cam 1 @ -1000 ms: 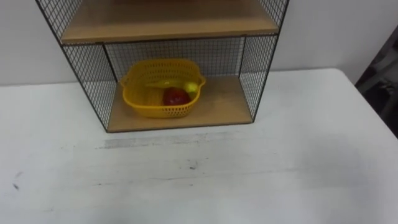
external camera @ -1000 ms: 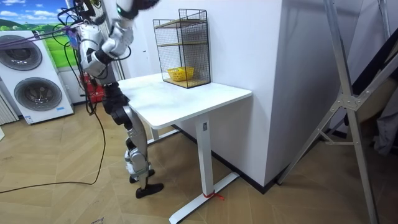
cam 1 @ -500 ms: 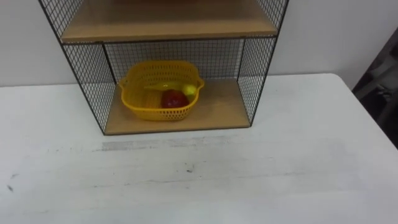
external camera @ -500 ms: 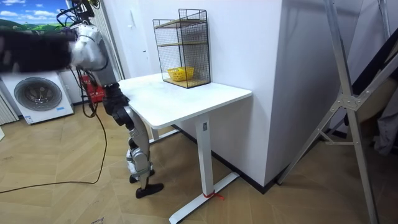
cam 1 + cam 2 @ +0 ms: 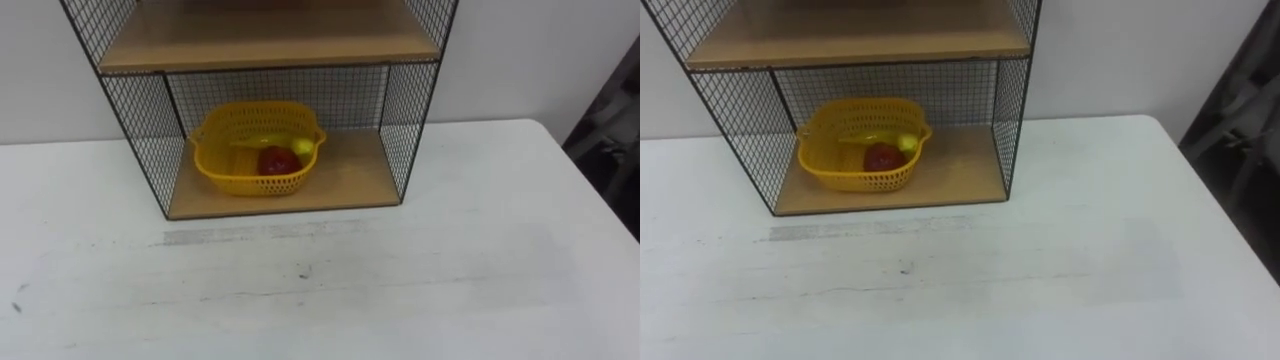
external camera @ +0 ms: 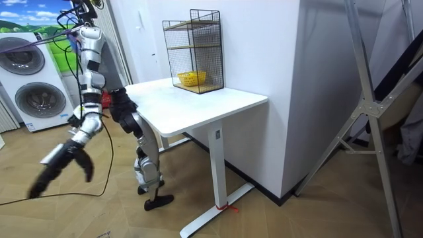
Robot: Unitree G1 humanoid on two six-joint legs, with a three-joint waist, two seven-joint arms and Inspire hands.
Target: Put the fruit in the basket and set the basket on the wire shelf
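Wire shelf (image 5: 141, 125) lower board | basket (image 5: 246, 180) with fruit (image 5: 279, 161) | right hand (image 6: 58, 166) well apart, open

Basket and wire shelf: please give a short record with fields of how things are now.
basket: yellow, on the lower board of the wire shelf, left of middle
fruit: a red fruit and a yellow fruit, inside the basket
wire shelf: stands on the white table, at the wall
right hand: low beside the robot, away from the table
task: looks done
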